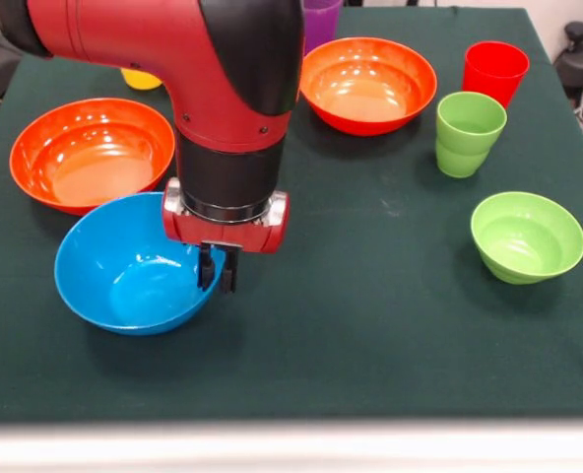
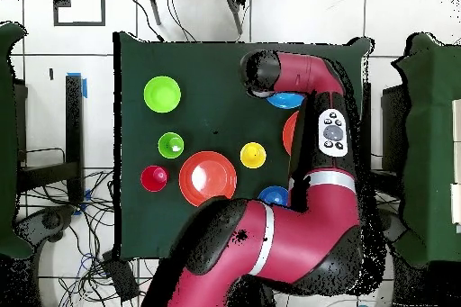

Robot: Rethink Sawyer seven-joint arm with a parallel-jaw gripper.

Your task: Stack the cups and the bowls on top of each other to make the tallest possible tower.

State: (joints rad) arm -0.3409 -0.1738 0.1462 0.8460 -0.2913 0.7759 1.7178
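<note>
gripper: the gripper [image 1: 219,268] hangs at the right-hand rim of the light blue bowl [image 1: 124,271] in the front view; its two dark fingers sit close together, seemingly astride the rim and pinching it, though the contact itself is too small to make sure of
arm: the red and black arm [image 1: 218,89] comes down from above and hides part of the table's middle; in the overhead view it covers most of the blue bowl [image 2: 284,101]
progress: nothing is stacked; every piece stands alone on the cloth, so the tower is not begun, and the blue bowl looks like the first piece in hand
bowls left: one orange-red bowl [image 1: 92,153] just behind the blue one, nearly touching; a second orange-red bowl [image 1: 368,84] further back; a small lime green bowl [image 1: 527,236] well apart at the right
cups left: a lime green cup [image 1: 468,133] and a red cup [image 1: 494,71] near each other; a purple cup [image 1: 320,20] and a yellow cup [image 1: 140,79] half hidden by the arm
surface: a dark green cloth [image 1: 370,325] over the table, flat, with faint pale marks
room: pale tiled floor [image 2: 54,69] around the table; loose cables [image 2: 81,240] on it
</note>
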